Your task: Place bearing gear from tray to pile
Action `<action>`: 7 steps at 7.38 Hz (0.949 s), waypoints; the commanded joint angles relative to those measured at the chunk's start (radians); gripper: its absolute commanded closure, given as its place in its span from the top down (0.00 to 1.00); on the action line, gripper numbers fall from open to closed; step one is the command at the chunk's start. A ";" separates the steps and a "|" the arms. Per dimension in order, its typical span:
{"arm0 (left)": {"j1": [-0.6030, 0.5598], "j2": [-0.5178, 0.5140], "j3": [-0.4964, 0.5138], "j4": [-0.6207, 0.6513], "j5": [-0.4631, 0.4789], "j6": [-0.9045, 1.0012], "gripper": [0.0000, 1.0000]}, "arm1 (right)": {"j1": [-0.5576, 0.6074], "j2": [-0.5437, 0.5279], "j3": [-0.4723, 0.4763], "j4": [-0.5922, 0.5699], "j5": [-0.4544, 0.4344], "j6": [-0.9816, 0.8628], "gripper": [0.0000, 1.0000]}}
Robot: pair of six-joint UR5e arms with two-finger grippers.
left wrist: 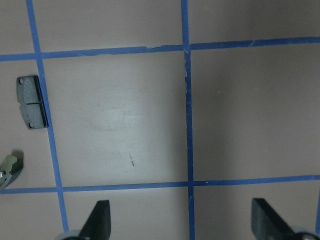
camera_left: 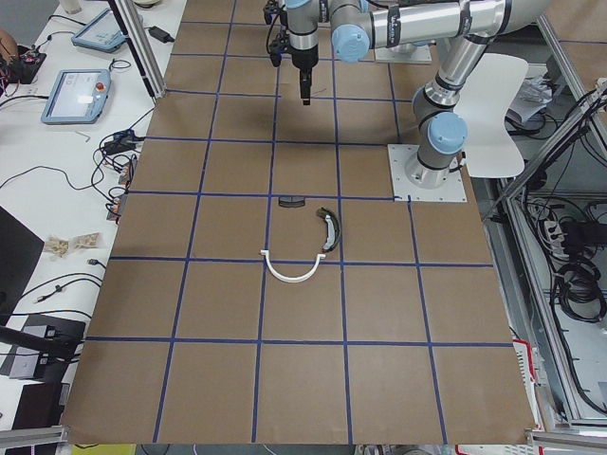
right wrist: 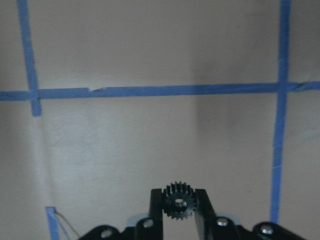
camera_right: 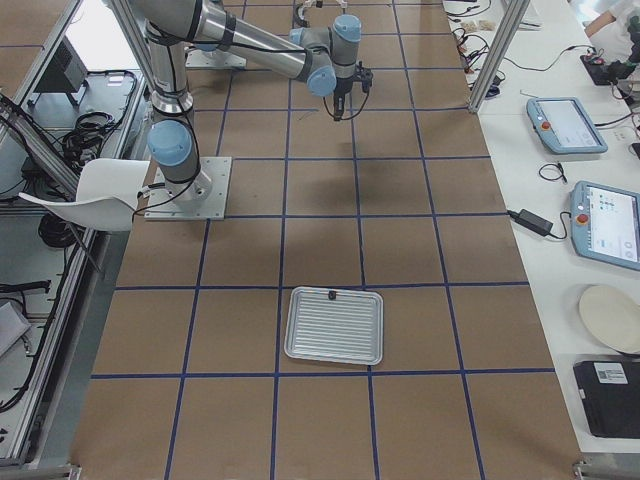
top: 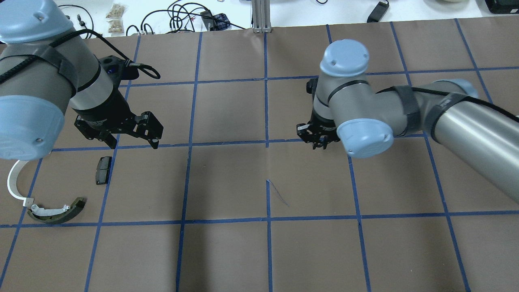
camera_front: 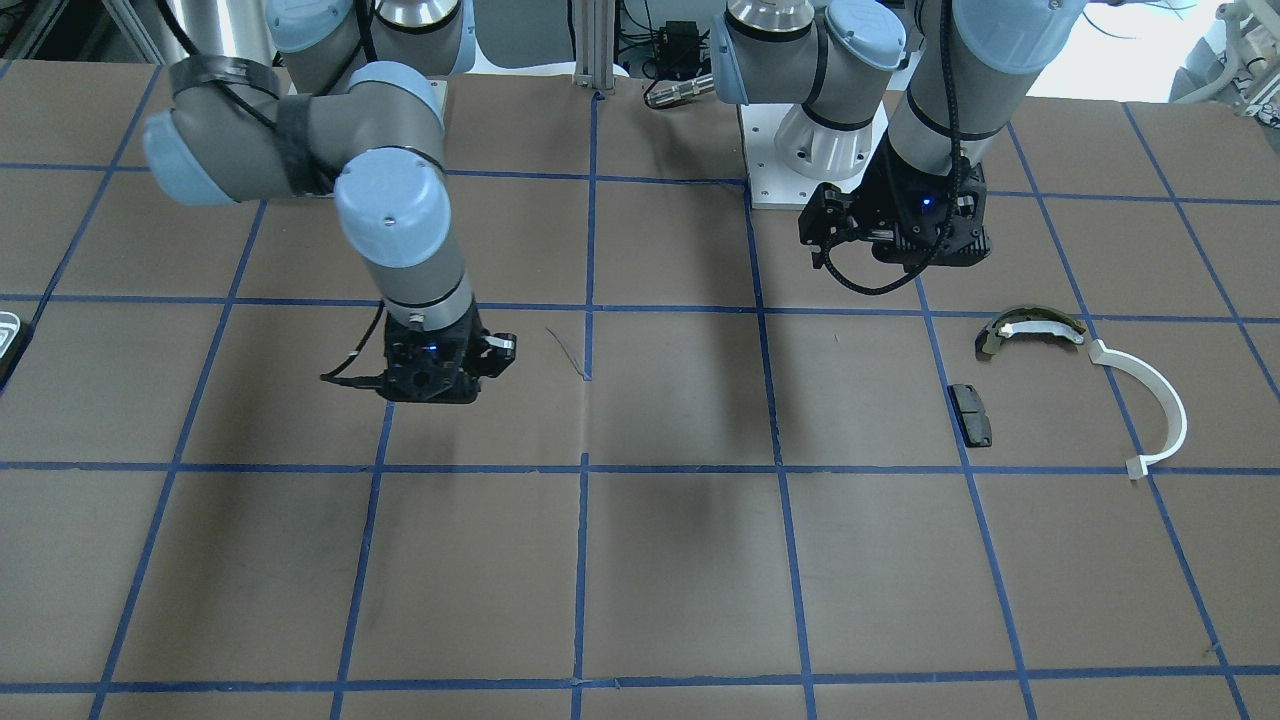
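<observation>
My right gripper (right wrist: 178, 210) is shut on a small black toothed bearing gear (right wrist: 177, 201) and holds it above the brown table near the middle (top: 318, 142). The ribbed pale tray (camera_right: 333, 330) lies far off at the table's right end, with a small dark part (camera_right: 330, 294) at its rim. The pile lies on the left side: an olive-and-white curved shoe (top: 56, 213), a thin white half-ring arc (top: 14, 182) and a black rectangular pad (top: 103, 169). My left gripper (top: 131, 138) is open and empty, hovering just beyond the pad (left wrist: 31, 102).
Blue tape lines grid the brown paper table (top: 227, 182). A loose thin strand of tape (top: 277, 192) lies near the centre. Cables and tablets lie on the white benches beyond the table edges. A sliver of the tray (camera_front: 6, 335) shows at the front view's left edge.
</observation>
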 commanded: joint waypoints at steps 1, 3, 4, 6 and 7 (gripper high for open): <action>0.008 -0.003 -0.008 0.006 0.001 0.011 1.00 | 0.191 0.102 -0.008 -0.179 0.023 0.304 0.00; 0.010 -0.006 -0.008 0.009 0.000 0.012 1.00 | 0.212 0.120 -0.007 -0.200 0.098 0.386 0.08; 0.008 -0.011 -0.008 0.009 0.000 -0.003 1.00 | 0.209 0.123 -0.008 -0.200 0.096 0.380 0.54; 0.008 -0.017 -0.008 0.009 -0.002 -0.012 1.00 | 0.162 0.106 -0.016 -0.186 0.035 0.258 1.00; 0.008 -0.018 -0.006 0.009 -0.003 -0.014 1.00 | 0.087 0.079 -0.034 -0.148 0.010 0.144 1.00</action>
